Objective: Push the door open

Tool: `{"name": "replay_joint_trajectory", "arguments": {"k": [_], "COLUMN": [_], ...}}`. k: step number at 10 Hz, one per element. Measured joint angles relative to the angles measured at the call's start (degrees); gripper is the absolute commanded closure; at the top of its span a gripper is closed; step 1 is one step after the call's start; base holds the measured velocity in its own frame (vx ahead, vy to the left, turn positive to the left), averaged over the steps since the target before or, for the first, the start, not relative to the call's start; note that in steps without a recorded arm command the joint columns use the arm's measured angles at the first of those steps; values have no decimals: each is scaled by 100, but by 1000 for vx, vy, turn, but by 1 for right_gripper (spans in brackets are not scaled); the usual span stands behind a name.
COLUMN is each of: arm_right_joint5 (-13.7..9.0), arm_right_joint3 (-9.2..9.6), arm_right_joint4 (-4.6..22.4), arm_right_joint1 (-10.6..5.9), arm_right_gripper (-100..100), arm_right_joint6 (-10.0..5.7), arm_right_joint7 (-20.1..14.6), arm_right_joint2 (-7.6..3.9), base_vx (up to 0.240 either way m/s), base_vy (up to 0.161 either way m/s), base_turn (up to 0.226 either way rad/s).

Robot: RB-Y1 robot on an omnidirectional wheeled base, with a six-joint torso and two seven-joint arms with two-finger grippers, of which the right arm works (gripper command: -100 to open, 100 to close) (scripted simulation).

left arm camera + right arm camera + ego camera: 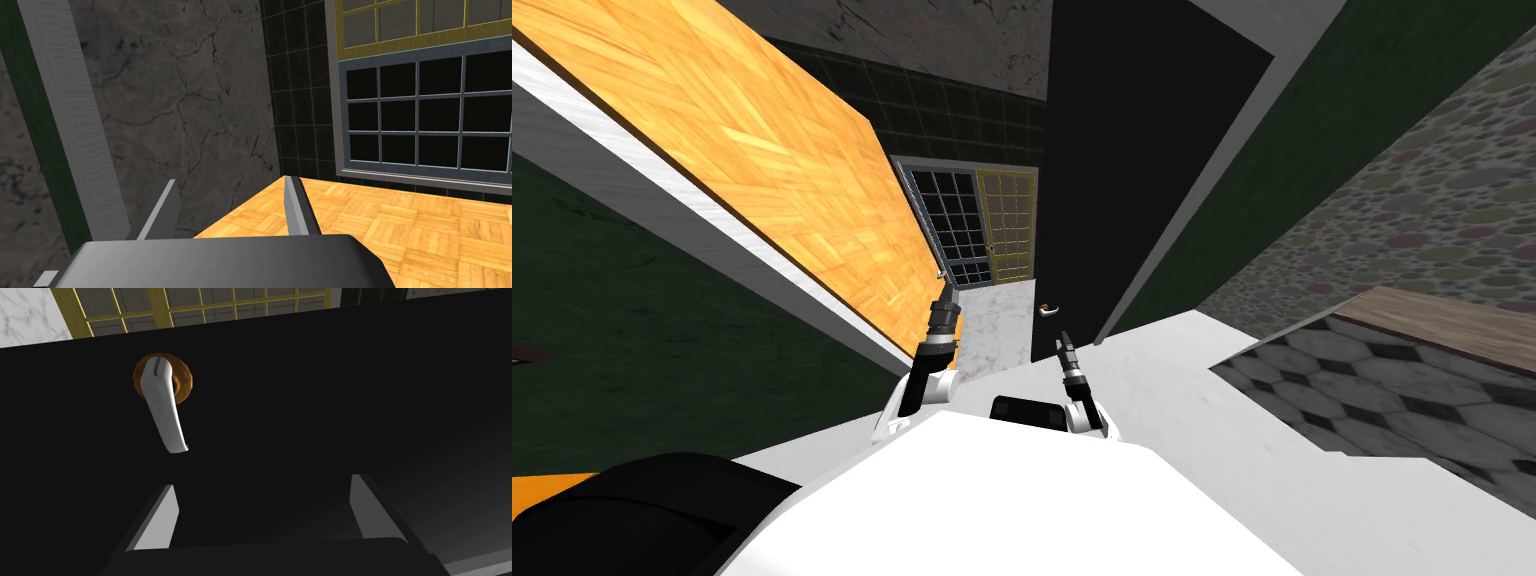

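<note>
Here, our right hand (264, 480) hovers with its fingers spread and empty, just short of the black door (325, 413) that stands on our right. The door's pale lever handle (165, 413) lies just beyond one fingertip. We judge the push goes best with the blades set flat on the smooth, matt panel near the handle side, pressing steadily. The curved lever sits on a round orange-brown rosette (186, 383). Our left hand (231, 180), likewise spread, hangs by a wooden parquet-patterned panel (400, 225).

Two door (1132, 180) leaves, two levers, a glazed double door beyond
</note>
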Motion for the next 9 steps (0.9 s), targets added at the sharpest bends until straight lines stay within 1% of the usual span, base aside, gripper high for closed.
{"name": "replay_joint_trajectory", "arguments": {"k": [1, 3, 4, 7, 9], "arm_right_joint5": [-5, -4, -3, -6, -8], "arm_right_joint3": [23, 91, 127, 215, 271], "arm_right_joint4": [116, 441, 570, 1001, 1195], "arm_right_joint1": [-42, -123, -154, -297, -340], "arm_right_gripper": [-100, -100, -100, -100, -100], "arm_right_joint6": [3, -46, -46, -62, -60], "arm_right_joint7": [-7, -3, 6, 21, 13], "arm_right_joint2": [-19, -23, -22, -21, -46], "base_vx": [64, 85, 71, 116, 91], "base_vy": [-62, -106, -101, -110, -78], "base_turn": [86, 146, 56, 121, 51]}}
